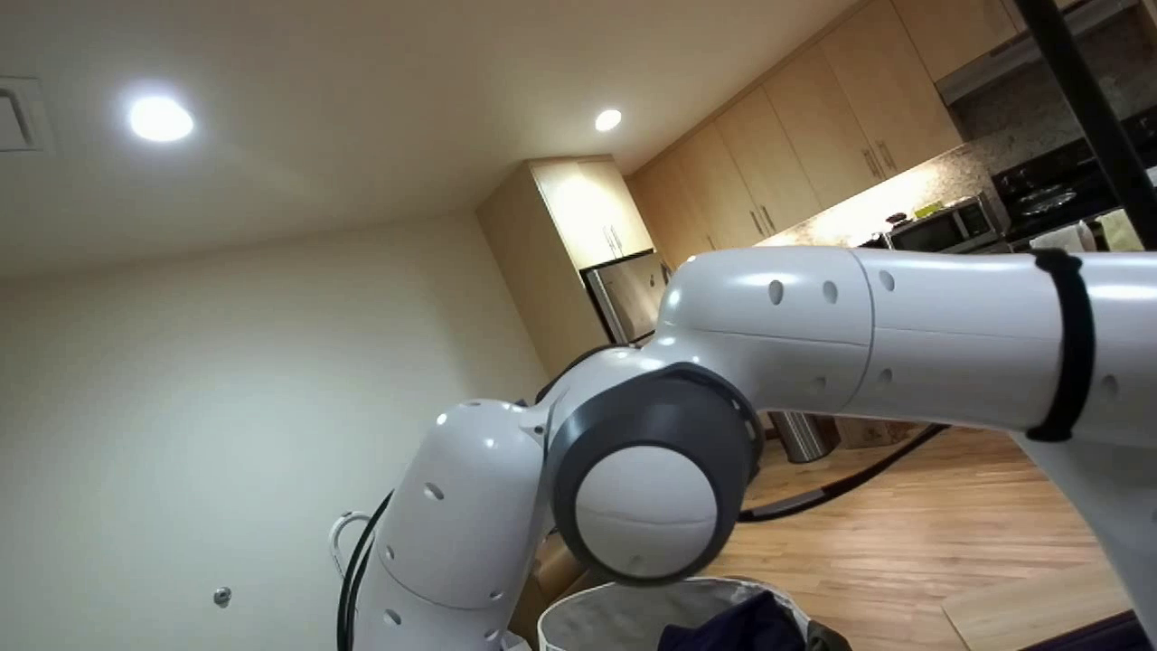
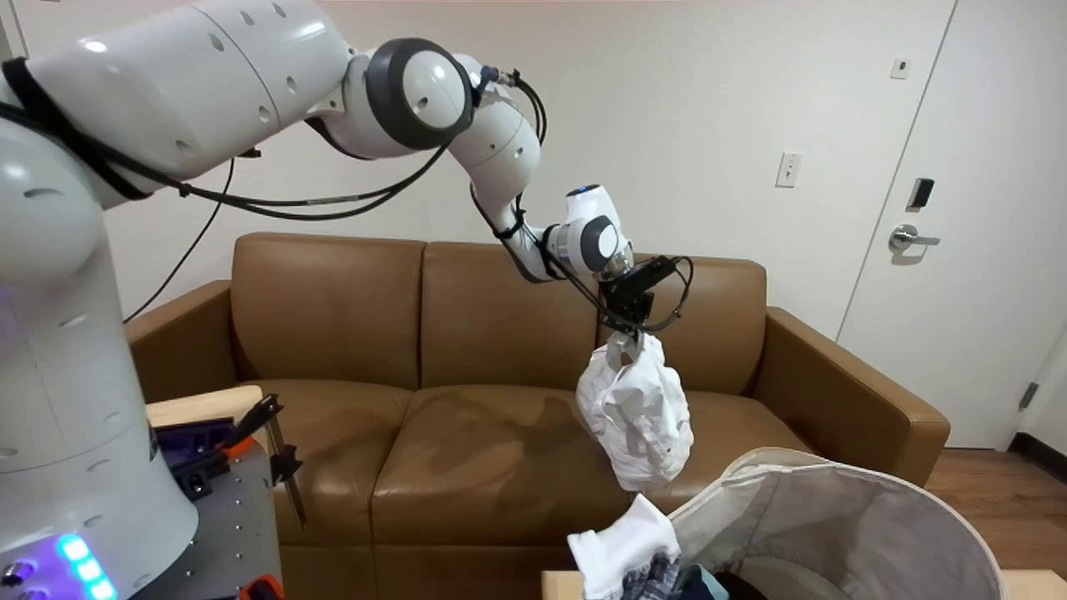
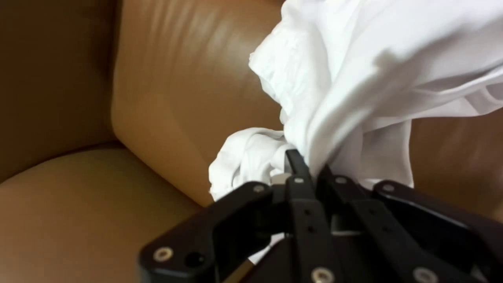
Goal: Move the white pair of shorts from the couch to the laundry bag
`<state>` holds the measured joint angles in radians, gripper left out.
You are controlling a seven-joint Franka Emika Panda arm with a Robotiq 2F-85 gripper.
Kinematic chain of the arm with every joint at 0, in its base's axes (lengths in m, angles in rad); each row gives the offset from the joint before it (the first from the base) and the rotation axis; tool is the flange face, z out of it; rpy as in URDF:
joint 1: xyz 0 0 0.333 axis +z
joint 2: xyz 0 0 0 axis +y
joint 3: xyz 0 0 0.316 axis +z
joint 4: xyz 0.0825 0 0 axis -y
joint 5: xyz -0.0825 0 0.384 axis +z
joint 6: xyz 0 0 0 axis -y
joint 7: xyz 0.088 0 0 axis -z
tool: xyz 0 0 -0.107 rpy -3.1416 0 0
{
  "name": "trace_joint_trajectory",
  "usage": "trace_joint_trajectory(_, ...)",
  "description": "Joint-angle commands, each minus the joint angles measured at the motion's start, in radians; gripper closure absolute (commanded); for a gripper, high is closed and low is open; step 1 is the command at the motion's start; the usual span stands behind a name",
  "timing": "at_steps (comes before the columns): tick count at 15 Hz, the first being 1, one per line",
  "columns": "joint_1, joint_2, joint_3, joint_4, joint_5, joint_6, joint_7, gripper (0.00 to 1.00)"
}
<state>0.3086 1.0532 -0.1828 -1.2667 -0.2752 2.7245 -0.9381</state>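
Observation:
The white shorts (image 2: 638, 421) hang bunched from my gripper (image 2: 635, 332) in an exterior view, in the air before the couch seat. In the wrist view, my gripper (image 3: 310, 167) is shut on the white shorts (image 3: 346, 86), with folds spreading on both sides of the fingers. The brown couch (image 2: 492, 442) stands behind, and its leather (image 3: 169, 90) fills the wrist view's background. The laundry bag (image 2: 842, 521) is open-topped and pale, to the right of and below the shorts. The bag's rim and inner wall (image 1: 615, 615) also show in an exterior view, where the gripper is out of view.
A white cloth (image 2: 629, 537) and plaid and dark clothes lie at the bag's left side. Dark clothing (image 1: 737, 624) shows at the bag. A light wooden surface (image 2: 563, 585) is under the bag. A clamp (image 2: 279, 442) is beside the robot base. The couch arm (image 2: 850, 392) is behind the bag.

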Motion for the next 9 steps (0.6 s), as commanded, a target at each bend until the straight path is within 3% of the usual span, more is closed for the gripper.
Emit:
trace_joint_trajectory(1,0.154,-0.187,-0.191,-0.224,-0.117,0.107,0.257,0.94)
trace_joint_trajectory(4,0.346,-0.265,-0.422,-0.324,-0.2,0.09,0.476,0.94)
trace_joint_trajectory(8,0.654,-0.347,-0.726,-0.506,-0.297,-0.002,0.774,0.94)
trace_joint_trajectory(9,0.482,-0.305,-0.559,-0.366,-0.329,0.009,0.709,0.94)
